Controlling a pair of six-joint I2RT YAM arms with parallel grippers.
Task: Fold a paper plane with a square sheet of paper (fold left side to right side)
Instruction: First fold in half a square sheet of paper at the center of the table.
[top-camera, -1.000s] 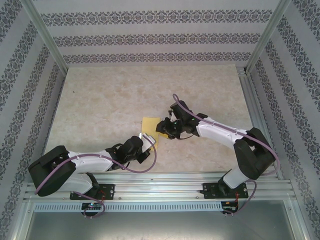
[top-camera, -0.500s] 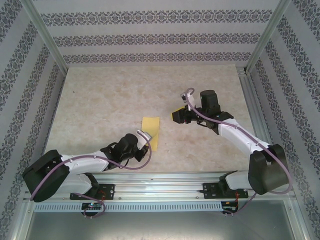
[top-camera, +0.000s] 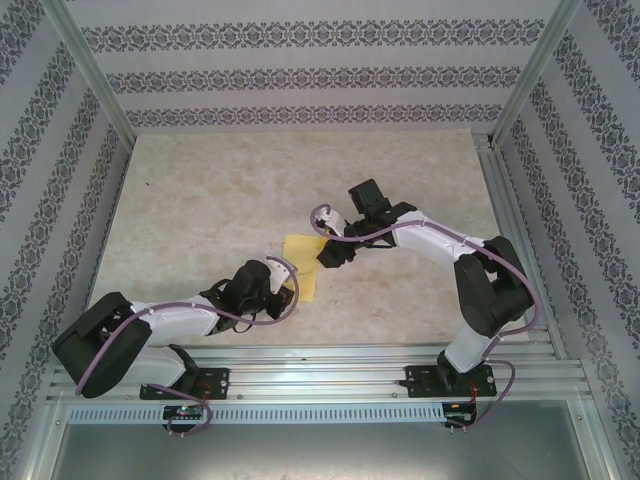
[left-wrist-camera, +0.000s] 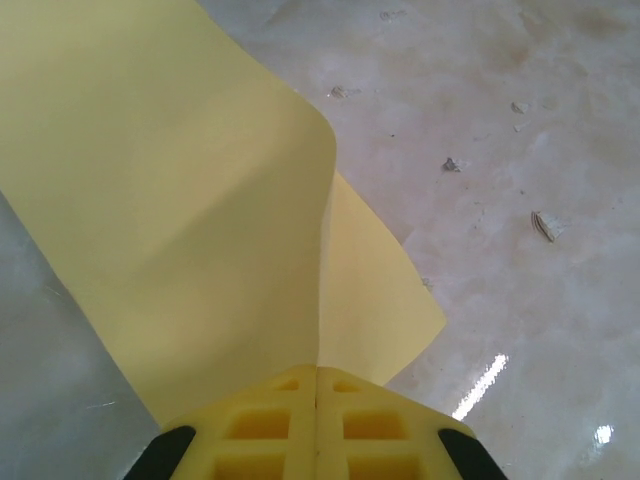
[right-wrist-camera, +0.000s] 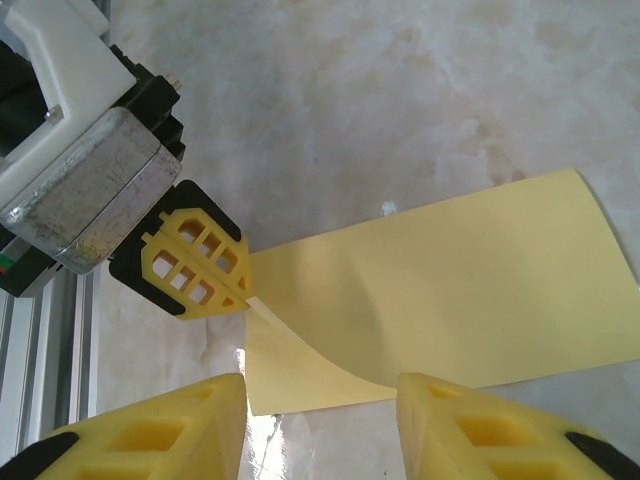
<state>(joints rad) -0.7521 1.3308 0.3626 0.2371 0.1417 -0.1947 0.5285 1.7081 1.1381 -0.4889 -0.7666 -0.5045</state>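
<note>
The square sheet of paper (top-camera: 301, 258) is mustard yellow and lies mid-table doubled over into a narrow rectangle. My left gripper (top-camera: 286, 288) is shut on a near corner of its upper layer. In the left wrist view that layer (left-wrist-camera: 190, 190) curls up from the closed yellow fingertips (left-wrist-camera: 317, 378), and the lower layer (left-wrist-camera: 375, 300) lies flat. My right gripper (top-camera: 326, 252) hovers over the paper's right side. In the right wrist view its fingers (right-wrist-camera: 160, 435) stand apart with nothing between them, above the paper's (right-wrist-camera: 460, 290) edge, facing the left gripper (right-wrist-camera: 240, 290).
The table is pale marbled stone (top-camera: 220, 190) with a few small chips (left-wrist-camera: 545, 225) and a tiny white spot (right-wrist-camera: 388, 208). An aluminium rail (top-camera: 330, 358) runs along the near edge. Patterned walls and metal posts (top-camera: 90, 70) enclose the other sides.
The right arm swung out to the right, away from the paper, then came back over its right side. The left gripper kept hold of the paper corner.
</note>
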